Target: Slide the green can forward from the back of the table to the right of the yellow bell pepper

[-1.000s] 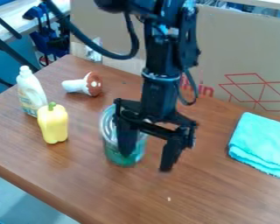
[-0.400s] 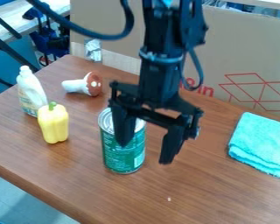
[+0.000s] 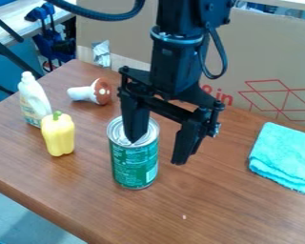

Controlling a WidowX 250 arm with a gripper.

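The black gripper [image 3: 159,151] hangs open over the middle of the table, its fingers pointing down with nothing between them. A green can [image 3: 135,164] with a silver top stands upright beneath its left finger, which overlaps the lid in view; whether they touch I cannot tell. The right finger hangs to the right of the can. Left of the can stands a yellow bell pepper [image 3: 58,135], with a white bottle [image 3: 33,100] just behind it. A toy mushroom [image 3: 92,92] with a brown spotted cap lies farther back.
A folded turquoise cloth [image 3: 285,157] lies at the right of the wooden table [image 3: 225,209]. Behind the table's far edge stands a large cardboard sheet [image 3: 263,62], with a shiny foil-like piece [image 3: 101,54] near its left end.
The gripper has risen and stayed open. The can, blurred and partly behind the left finger at first, now stands upright and shows more of its lid and label.
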